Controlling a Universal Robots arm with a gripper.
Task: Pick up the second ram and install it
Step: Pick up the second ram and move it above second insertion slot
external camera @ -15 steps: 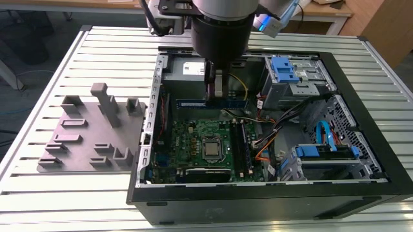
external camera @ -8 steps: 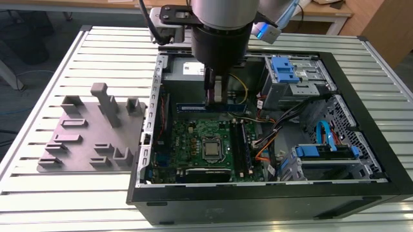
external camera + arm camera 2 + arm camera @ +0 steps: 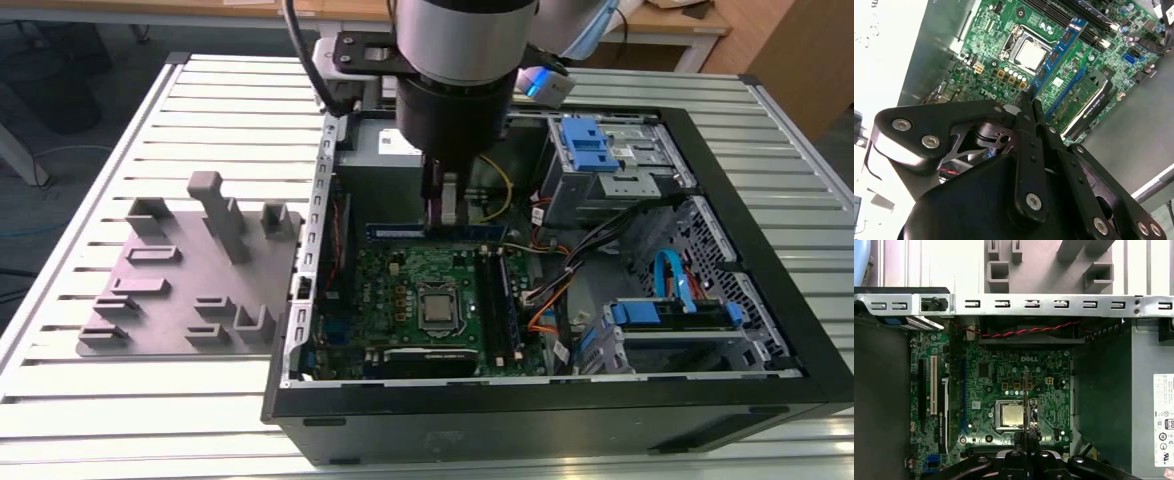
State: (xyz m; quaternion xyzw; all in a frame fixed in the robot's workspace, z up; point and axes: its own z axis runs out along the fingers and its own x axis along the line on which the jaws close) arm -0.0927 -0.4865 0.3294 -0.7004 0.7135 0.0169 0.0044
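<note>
Near edge: the black wall of the open computer case (image 3: 534, 425), lying on the slatted bench (image 3: 80, 430). Inside it, the green motherboard (image 3: 400, 285) carries the square silver CPU (image 3: 437, 308) at about its middle. A blue drive bracket (image 3: 674, 313) sits toward the exterior view's right. On the exterior view's left, just beside the case, the grey fixture tray (image 3: 174, 290) rests on the bench.

Farther in, over the far part of the motherboard, my pincer (image 3: 445, 222) points straight down and is closed on the second ram (image 3: 394, 232). I hold this thin dark strip on edge, running across the exterior view (crosswise to the dark slots (image 3: 497, 300) beside the CPU).

In the second wrist view the second ram (image 3: 1059, 50) reaches out from my fingertips over the board; whether it touches the board I cannot tell. In the first wrist view the second ram (image 3: 1025, 390) appears edge-on, a thin line beside the CPU.
</note>
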